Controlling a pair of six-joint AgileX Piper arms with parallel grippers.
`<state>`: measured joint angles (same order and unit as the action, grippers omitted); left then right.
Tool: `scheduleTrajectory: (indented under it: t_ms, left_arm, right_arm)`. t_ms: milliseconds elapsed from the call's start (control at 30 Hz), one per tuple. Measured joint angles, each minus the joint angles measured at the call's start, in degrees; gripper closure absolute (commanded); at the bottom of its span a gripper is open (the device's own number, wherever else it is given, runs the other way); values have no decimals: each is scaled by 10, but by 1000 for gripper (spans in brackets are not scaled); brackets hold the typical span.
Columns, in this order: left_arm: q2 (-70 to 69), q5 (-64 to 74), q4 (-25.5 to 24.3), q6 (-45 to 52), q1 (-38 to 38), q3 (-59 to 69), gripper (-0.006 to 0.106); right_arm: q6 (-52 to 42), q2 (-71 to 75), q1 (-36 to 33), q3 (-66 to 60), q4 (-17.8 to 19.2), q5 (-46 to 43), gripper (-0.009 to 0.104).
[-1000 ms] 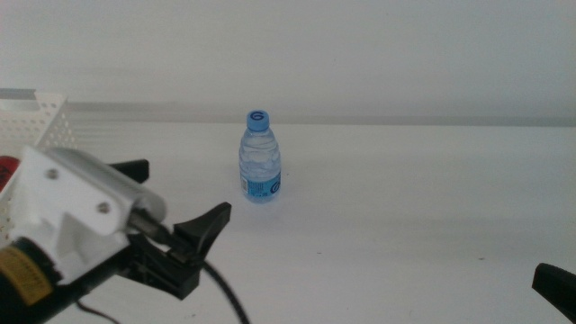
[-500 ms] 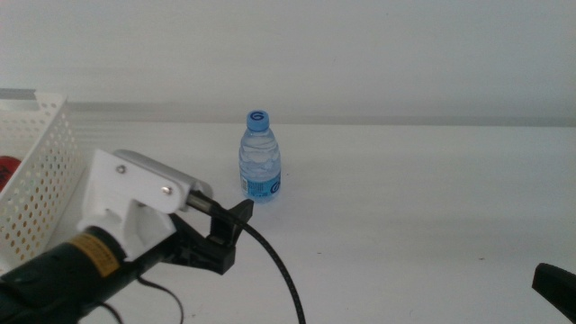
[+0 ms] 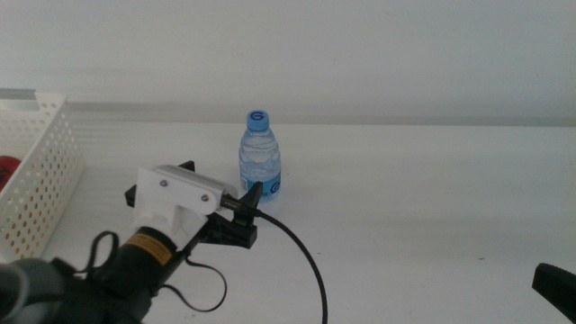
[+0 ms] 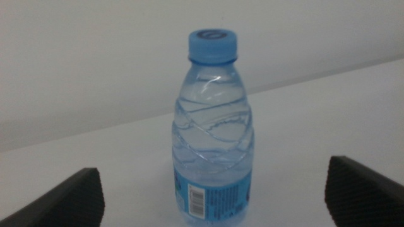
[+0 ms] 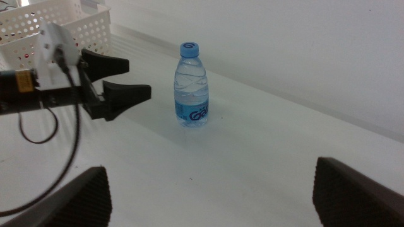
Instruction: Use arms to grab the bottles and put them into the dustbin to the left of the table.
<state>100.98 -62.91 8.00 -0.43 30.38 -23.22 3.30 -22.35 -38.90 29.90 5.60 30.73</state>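
One water bottle [image 3: 260, 158] is left upright on the desk [image 3: 405, 198], just ahead of the left pincer [image 5: 129, 79], whose jaws are spread apart. It could be toppled if clipped off-centre. The right pincer [image 5: 208, 189] is held back, jaws apart.

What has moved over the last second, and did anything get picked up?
The left tool swung away from the basket toward the water bottle, and now faces it open, not touching it. Nothing was picked up. The bottle stands upright on the table where it was; the right tool stayed raised at the near right edge.
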Motion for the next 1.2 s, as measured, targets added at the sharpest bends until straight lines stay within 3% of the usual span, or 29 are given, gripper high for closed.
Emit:
scheduleTrajectory:
  t_ms: [800,1200]
  left_arm:
    - [141,76,-2,4,0,-185,7]
    - [216,83,32,4,-6,-263,7]
  right_arm:
    - [0,0,0,0,0,0,10]
    - [0,0,0,0,0,0,10]
